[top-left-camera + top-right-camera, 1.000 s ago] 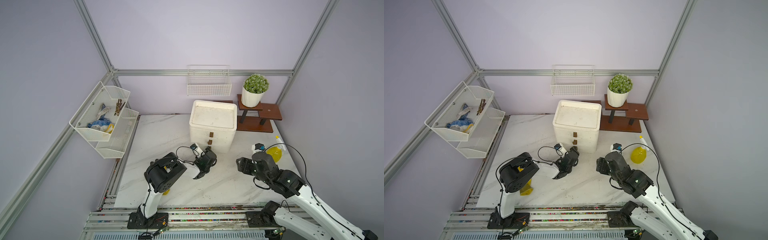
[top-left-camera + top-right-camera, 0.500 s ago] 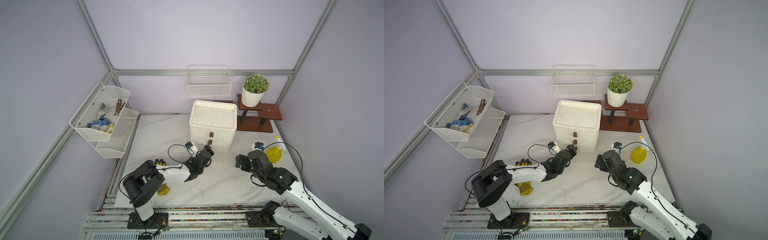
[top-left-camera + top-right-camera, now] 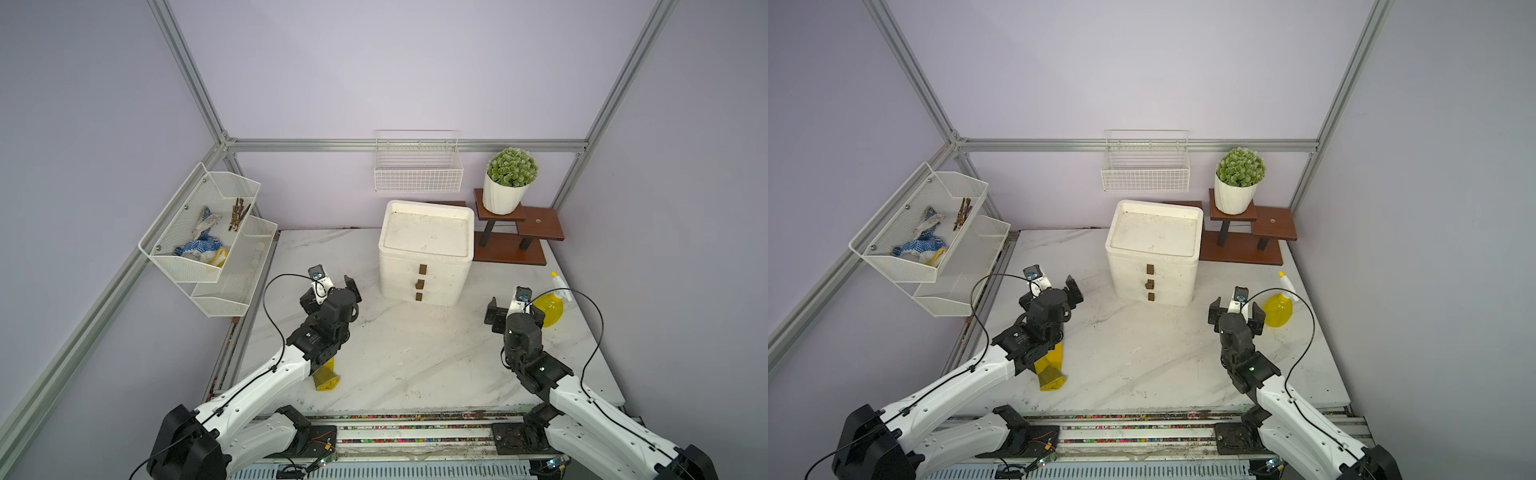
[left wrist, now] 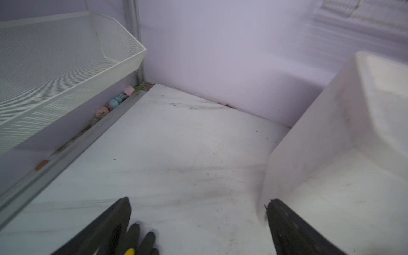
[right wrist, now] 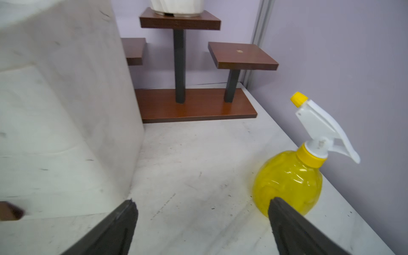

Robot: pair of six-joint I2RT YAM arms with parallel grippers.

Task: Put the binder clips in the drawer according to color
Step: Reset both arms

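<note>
No binder clips show in any view. The drawer unit is a white box with three brown-handled drawers, all shut. It stands at the back middle of the table. My left gripper hovers left of it, open and empty. In the left wrist view the left gripper has bare tabletop between its fingers, and the drawer unit stands beside it. My right gripper is open and empty, between the drawer unit and a spray bottle.
A yellow glove lies partly under the left arm. The yellow spray bottle stands by the right edge. A wooden plant stand is at the back right, mesh shelves on the left wall. Small blurred pink and teal bits lie in the gutter.
My left gripper has swung left, away from the front of the drawer unit, and its arm now lies over the glove. The right gripper shifted slightly right. Both jaws stand wider.
</note>
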